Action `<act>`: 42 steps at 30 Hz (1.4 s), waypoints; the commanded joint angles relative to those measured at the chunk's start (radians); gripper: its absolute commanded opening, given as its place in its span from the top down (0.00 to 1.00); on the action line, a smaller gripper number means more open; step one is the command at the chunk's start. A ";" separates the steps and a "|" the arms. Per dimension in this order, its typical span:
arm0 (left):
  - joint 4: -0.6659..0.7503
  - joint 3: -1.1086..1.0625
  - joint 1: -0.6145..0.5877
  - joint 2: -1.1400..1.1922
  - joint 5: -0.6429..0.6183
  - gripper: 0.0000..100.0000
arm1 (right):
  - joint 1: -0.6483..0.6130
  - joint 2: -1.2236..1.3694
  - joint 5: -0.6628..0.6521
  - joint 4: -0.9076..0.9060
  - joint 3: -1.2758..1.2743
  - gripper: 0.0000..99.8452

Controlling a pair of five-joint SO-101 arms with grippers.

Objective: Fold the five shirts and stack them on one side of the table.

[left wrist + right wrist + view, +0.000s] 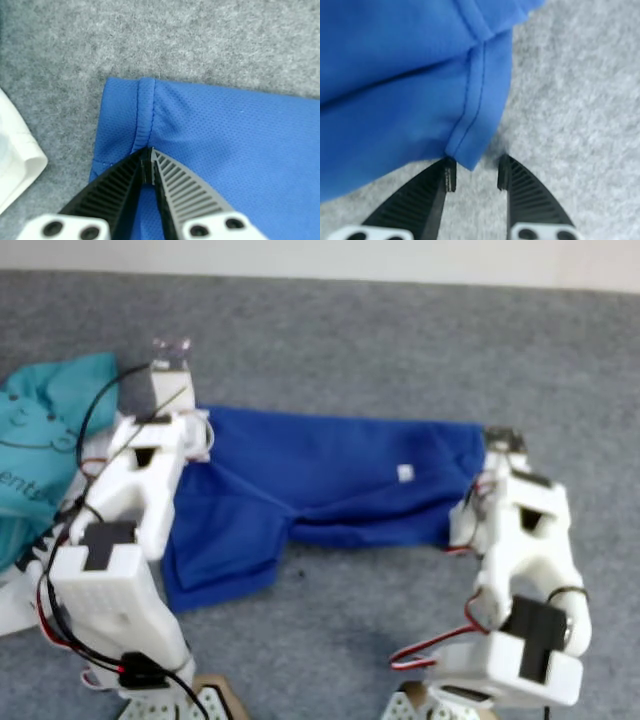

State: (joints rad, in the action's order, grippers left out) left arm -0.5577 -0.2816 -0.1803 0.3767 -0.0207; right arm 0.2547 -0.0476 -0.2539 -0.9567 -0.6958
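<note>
Left pincer clamped on blue shirt seam; right pincer apart at the hem corner, should pinch it fully, then lift both evenly

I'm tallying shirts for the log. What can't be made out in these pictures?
1. Shirt count: in the high view, the left edge cuts off the teal shirt, and the left arm covers most of the white shirt.
2. Blue shirt: its left end lies under that arm in the high view.
3. Right gripper: the right wrist view cannot tell whether its open jaws touch the blue corner.
</note>
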 commanded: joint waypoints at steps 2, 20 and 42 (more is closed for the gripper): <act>-0.021 0.019 -0.022 -0.015 -0.008 0.99 | -0.021 0.048 0.012 0.137 -0.001 0.87; 0.189 -0.213 -0.024 -0.147 -0.008 0.99 | 0.228 0.081 -0.018 -0.028 0.183 0.99; 0.196 -0.220 -0.022 -0.154 -0.003 0.99 | -0.024 0.154 0.115 -0.263 0.700 1.00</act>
State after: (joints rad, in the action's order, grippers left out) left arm -0.3721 -0.5010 -0.1864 0.2647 -0.0176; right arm 0.3360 0.0859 -0.1695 -1.2774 -0.0483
